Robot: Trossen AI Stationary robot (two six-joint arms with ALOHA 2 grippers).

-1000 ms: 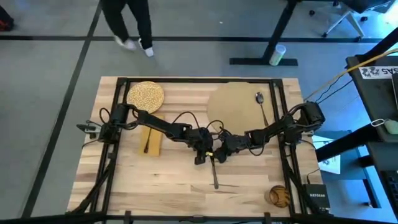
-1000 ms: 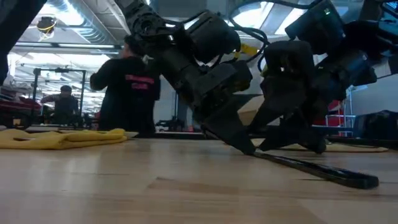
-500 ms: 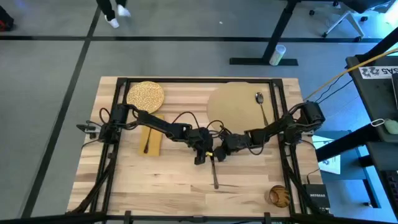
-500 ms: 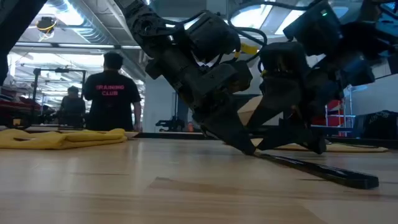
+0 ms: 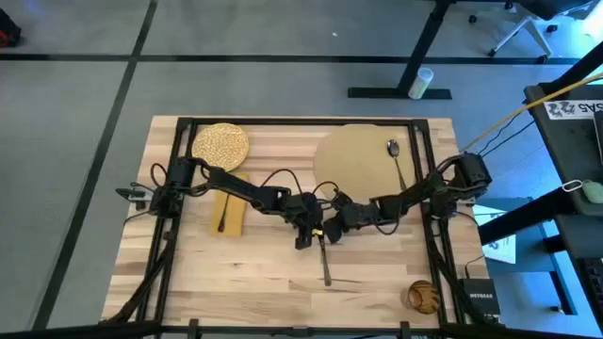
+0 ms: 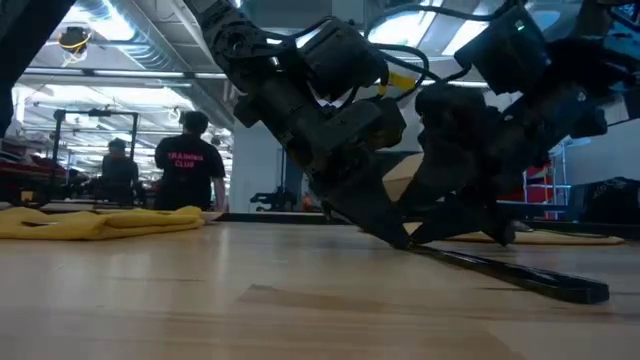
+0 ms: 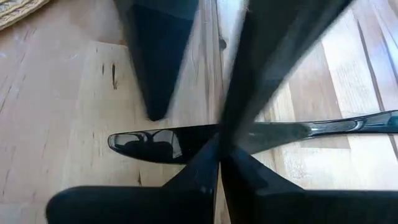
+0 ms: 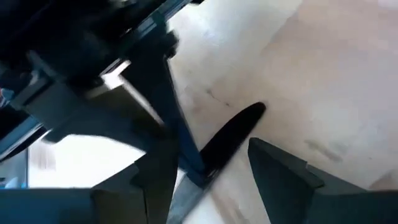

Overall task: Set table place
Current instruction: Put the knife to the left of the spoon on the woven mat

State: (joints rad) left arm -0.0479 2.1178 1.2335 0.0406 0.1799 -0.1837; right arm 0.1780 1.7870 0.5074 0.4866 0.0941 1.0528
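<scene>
A dark knife [image 5: 326, 264] lies near the middle of the table [image 5: 245, 282], its blade end under both grippers and its other end [image 6: 590, 291] toward the near edge. My left gripper [image 5: 303, 235] is shut, with its tips down on the knife [image 7: 155, 140]. My right gripper [image 5: 332, 229] stands open just beside it; in its wrist view its fingers [image 8: 286, 180] stand on either side of the blade [image 8: 233, 130]. The round tan mat [image 5: 353, 160] lies at the far right with a spoon [image 5: 394, 153] resting on it. My left gripper sets its shut fingertips [image 7: 217, 163] on the knife about midway along the blade, slanting down from the table's left. The blade tip [image 7: 118, 140] sticks out past the fingers. Whether the knife's blade end is off the wood, I cannot tell.
A speckled round plate [image 5: 220, 146] sits at the far left. A yellow napkin [image 5: 229, 215] with a dark utensil on it lies in front of it. A brown round object [image 5: 422, 296] sits at the near right corner. Bare wood lies near the front edge.
My right gripper has edged slightly toward the knife and my left gripper. The knife and my left gripper have kept still.
</scene>
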